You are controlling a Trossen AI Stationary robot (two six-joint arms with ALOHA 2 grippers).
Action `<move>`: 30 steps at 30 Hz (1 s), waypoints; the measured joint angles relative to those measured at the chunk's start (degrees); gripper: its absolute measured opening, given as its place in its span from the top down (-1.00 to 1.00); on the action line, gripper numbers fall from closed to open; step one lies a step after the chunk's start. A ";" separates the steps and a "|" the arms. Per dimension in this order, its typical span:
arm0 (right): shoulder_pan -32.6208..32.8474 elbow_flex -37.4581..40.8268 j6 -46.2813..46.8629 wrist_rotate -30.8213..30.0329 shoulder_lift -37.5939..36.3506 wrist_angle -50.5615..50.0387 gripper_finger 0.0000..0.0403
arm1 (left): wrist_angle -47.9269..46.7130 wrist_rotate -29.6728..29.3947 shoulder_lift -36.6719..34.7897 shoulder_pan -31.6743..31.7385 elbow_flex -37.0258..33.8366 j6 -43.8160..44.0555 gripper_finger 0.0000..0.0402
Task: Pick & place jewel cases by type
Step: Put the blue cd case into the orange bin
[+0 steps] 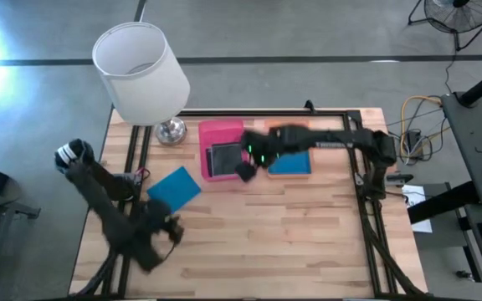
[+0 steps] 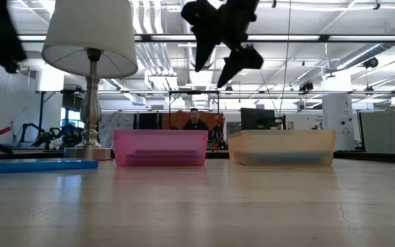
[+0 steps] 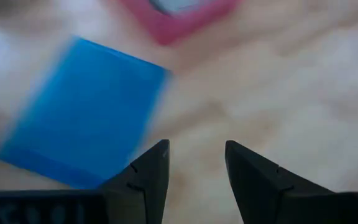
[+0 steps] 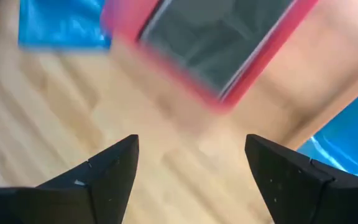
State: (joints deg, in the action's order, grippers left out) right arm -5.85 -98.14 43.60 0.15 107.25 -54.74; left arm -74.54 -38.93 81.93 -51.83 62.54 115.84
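Left tool (image 1: 167,227) well above the bench (image 1: 266,242) near its front-left, fingers apart, nothing between them. Loose blue jewel case (image 1: 175,188) lies flat just beyond it, toward the trays, rotated so its corners point diagonally; left wrist view shows it ahead of one fingertip (image 3: 160,152). White lamp (image 1: 141,75) stands at back-left, clear of the case. Pink tray (image 1: 216,134) holds a grey jewel case (image 1: 223,159) flat, edges square with the tray. Right tool (image 1: 245,170) hangs above the pink tray's front edge, fingers wide apart, empty. Orange tray (image 1: 304,173) sits beside it with a blue case (image 1: 289,163) flat inside, partly under the right arm.
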 joint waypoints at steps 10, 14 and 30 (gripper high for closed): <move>16.02 11.79 16.59 3.78 2.51 19.00 -0.35 | -4.07 11.01 -17.67 32.98 -9.04 -31.00 0.31; 18.10 13.55 21.61 4.01 4.67 26.83 -0.35 | 0.65 11.28 -22.20 42.56 -16.18 -33.97 0.31; 19.98 13.74 22.31 4.25 5.85 31.28 -0.16 | 30.11 22.71 -14.67 51.87 -35.16 -39.51 0.98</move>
State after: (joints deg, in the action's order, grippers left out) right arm 14.13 -84.40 65.91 4.40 113.11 -23.46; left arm -44.42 -16.22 67.26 0.03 27.38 76.33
